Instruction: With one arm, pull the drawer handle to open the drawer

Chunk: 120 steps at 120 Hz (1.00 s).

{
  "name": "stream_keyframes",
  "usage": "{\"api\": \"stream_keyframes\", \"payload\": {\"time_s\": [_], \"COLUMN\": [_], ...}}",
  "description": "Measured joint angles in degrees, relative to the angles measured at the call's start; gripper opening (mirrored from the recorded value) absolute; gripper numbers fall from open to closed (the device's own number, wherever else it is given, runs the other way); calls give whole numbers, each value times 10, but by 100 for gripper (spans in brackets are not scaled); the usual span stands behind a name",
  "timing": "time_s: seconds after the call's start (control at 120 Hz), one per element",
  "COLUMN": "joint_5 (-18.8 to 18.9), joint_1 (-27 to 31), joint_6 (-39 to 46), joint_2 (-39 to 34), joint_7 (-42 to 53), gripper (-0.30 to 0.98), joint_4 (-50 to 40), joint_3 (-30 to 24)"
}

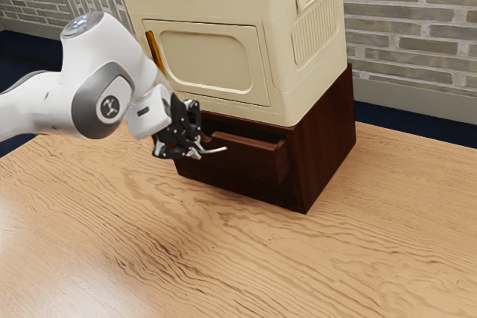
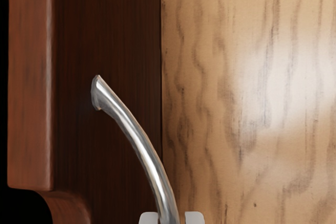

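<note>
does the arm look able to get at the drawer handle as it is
Yes, it looks so: the gripper is right at the curved silver handle, which juts out from the partly open drawer, and I see nothing blocking the way.

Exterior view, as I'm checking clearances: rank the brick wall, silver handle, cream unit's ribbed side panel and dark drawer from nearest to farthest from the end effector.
1. Silver handle, right at the end effector.
2. Dark drawer, behind the handle.
3. Ribbed side panel, higher, toward the exterior view's right.
4. Brick wall, in the background.
</note>
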Motion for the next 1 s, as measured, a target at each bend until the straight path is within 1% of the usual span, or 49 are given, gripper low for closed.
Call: {"api": "stream_keyframes", "payload": {"time_s": [0.517,1.0], "joint_5": [0,1], "joint_1": [-1,5], "joint_6": [-34,-40], "joint_2": [-36,-83], "joint_7": [-12,-23], "gripper": [-7,-7], "joint_4": [-27,-73], "joint_3": [2,4]}}
